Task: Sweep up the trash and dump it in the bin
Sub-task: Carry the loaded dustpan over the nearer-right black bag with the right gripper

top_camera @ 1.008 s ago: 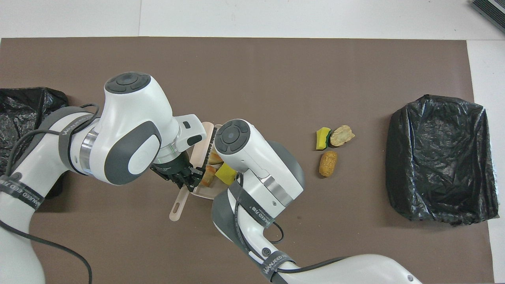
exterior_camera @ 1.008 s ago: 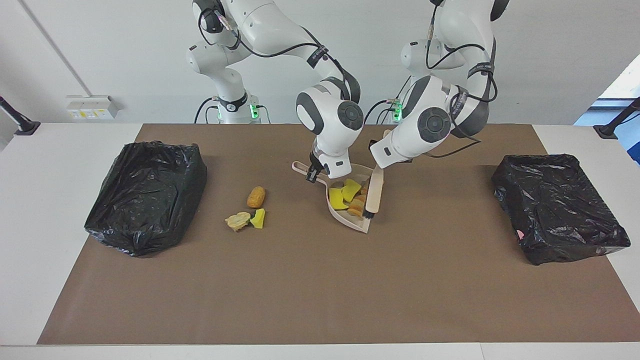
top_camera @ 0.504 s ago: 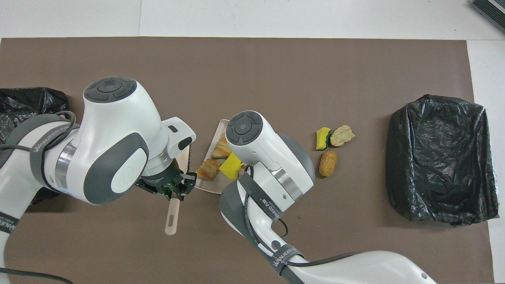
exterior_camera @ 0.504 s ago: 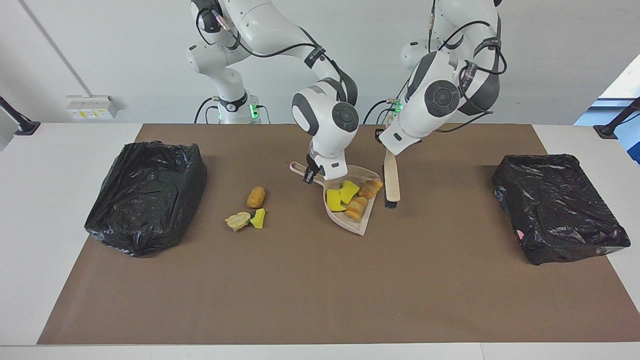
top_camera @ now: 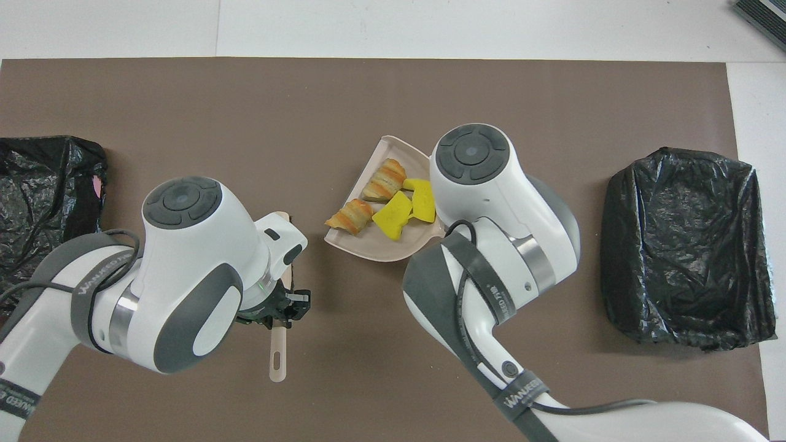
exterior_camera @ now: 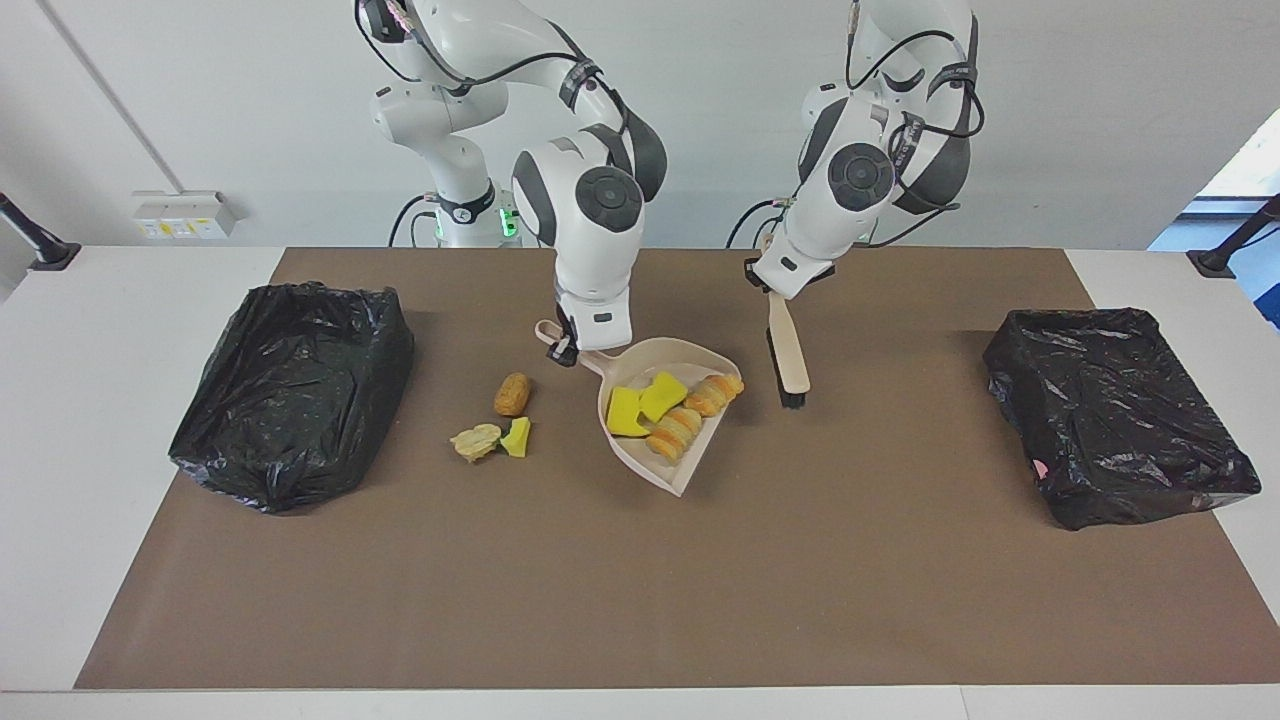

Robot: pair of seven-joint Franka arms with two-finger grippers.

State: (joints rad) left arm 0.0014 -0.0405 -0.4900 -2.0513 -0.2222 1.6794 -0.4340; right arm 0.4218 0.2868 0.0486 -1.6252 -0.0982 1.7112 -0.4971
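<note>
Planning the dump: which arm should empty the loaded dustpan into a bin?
Right: the right tool grips the dustpan handle, scraps aboard; the left tool holds only the brush.

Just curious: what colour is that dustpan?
The dustpan is pale beige-pink; it shows best in the facing view.

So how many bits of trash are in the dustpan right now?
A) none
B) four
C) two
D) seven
B: the dustpan held by the right gripper carries two yellow sponge wedges and two orange-striped pastry pieces, while three other scraps lie on the mat.
</note>
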